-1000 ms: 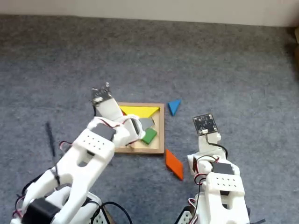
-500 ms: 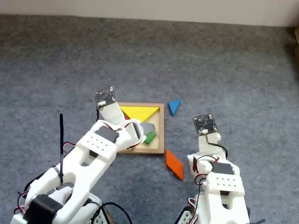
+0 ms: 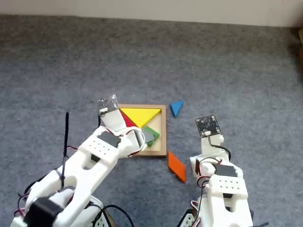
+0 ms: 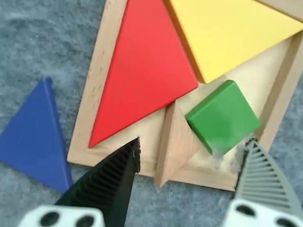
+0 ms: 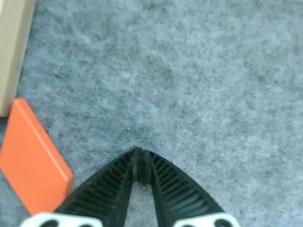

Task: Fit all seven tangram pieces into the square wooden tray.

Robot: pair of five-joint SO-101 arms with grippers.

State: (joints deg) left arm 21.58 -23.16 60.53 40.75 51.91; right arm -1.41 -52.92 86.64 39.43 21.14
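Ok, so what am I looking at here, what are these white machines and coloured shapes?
Two white robot arms, side by side. One picture looks down from above; the others come from a camera on each wrist. On the grey carpet lies a square wooden tray holding a yellow triangle, red triangle, green square and plain wooden triangle. Outside lie an orange piece, a small blue triangle and a second blue triangle. The left pincer hangs open over the tray; the right pincer is shut above the carpet. Neither holds anything.

High view overhead, far. Wrist views close, facing down; left shares tray (image 3: 164,127), right shares orange piece (image 3: 176,166).
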